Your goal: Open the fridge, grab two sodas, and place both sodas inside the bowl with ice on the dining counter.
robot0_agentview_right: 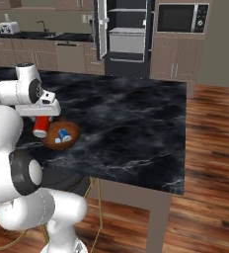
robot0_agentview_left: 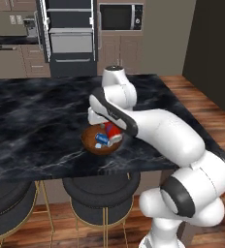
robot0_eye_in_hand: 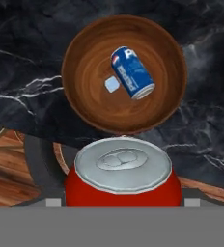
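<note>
I see a microwave (robot0_agentview_right: 181, 18) built into brown cabinets (robot0_agentview_right: 178, 62); a toaster (robot0_agentview_right: 8, 28) sits at the back counter's (robot0_agentview_right: 47, 35) left end; round black stools (robot0_agentview_left: 101, 191) stand on wood flooring (robot0_agentview_right: 212, 163).

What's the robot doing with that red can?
The robot's gripper is holding a red soda can at a tilt, just above the near edge of a brown bowl on the black marble counter. A blue soda can already lies on its side in the bowl, next to a small ice cube. Far behind, the fridge stands open. The red can is not in the bowl yet, so that is probably next.
</note>
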Controlling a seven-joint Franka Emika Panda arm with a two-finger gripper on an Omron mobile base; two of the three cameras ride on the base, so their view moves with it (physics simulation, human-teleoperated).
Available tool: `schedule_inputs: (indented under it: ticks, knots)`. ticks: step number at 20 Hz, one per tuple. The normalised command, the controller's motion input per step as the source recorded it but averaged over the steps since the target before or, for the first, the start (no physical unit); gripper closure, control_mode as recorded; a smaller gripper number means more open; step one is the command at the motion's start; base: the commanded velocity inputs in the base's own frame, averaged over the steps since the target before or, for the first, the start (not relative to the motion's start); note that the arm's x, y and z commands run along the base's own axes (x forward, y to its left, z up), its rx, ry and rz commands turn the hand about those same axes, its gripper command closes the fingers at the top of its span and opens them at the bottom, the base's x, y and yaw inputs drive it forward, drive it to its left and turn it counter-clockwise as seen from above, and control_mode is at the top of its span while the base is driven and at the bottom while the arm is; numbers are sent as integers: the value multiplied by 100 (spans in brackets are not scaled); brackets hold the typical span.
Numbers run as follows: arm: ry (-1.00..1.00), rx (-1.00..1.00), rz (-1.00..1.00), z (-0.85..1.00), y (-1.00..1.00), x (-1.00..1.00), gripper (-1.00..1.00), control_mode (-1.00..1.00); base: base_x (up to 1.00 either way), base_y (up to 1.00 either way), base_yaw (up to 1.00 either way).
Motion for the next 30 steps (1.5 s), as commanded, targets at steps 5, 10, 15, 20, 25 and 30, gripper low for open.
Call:
schedule_inputs:
  ticks: [5, 10, 15, 20, 25, 30]
  knots:
    - [4, -1, 3, -51, 0, 61, 100, -100, 0, 0, 0]
    - [5, -3, 3, -57, 0, 48, 100, -100, 0, 0, 0]
    - [4, -1, 1, -43, 0, 47, 100, -100, 0, 0, 0]
    - [4, 0, 0, -34, 0, 46, 100, -100, 0, 0, 0]
    - [6, -1, 0, -36, 4, 38, 100, -100, 0, 0, 0]
    - [6, 0, 0, -27, 18, 35, 100, -100, 0, 0, 0]
